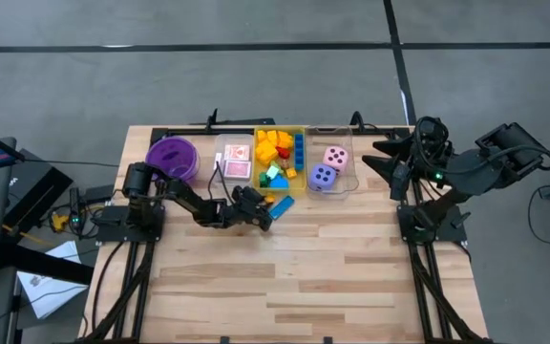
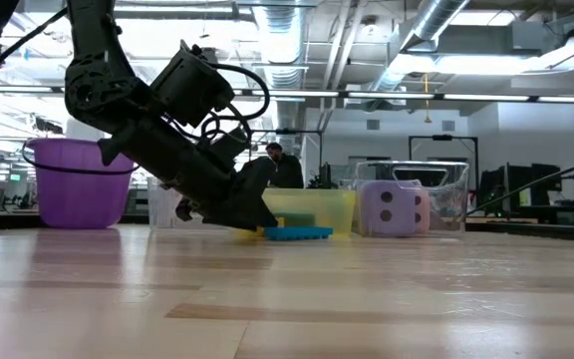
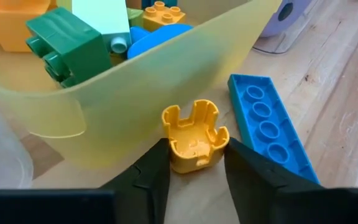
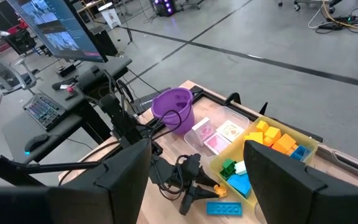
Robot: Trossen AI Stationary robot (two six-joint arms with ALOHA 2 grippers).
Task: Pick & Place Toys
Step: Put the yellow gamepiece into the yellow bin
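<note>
Left tool (image 3: 194,163) pinches a yellow block (image 3: 195,135), hollow and notched, apparently resting on the table (image 3: 347,118).

Grey floor (image 1: 256,86) (taped lines), ceiling ducts (image 2: 446,30).

From the low view, the left gripper (image 2: 252,214) hides the yellow block (image 3: 195,135). The yellow bin (image 3: 148,93) wall veils the blocks inside; the green block (image 3: 64,38) is partly hidden behind it.
</note>
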